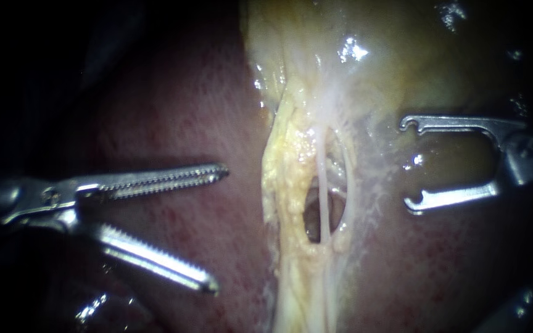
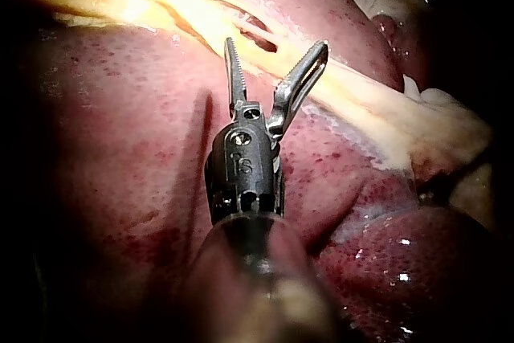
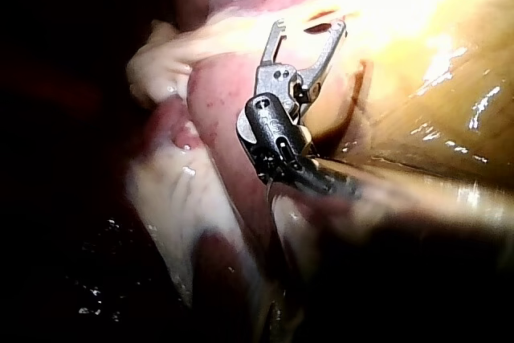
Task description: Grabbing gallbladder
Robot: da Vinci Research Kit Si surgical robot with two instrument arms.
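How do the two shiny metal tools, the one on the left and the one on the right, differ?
The silvery left instrument has straight, toothed jaws; the silvery right instrument has smooth, thin jaws with hooked tips. The left jaws spread in a V; the right jaws run nearly parallel. The left instrument lies over the dark red liver, the right over the yellowish gallbladder. Both are open and hold nothing.

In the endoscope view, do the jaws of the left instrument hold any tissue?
No, the left instrument has its jaws wide open over the liver, and they grip nothing.
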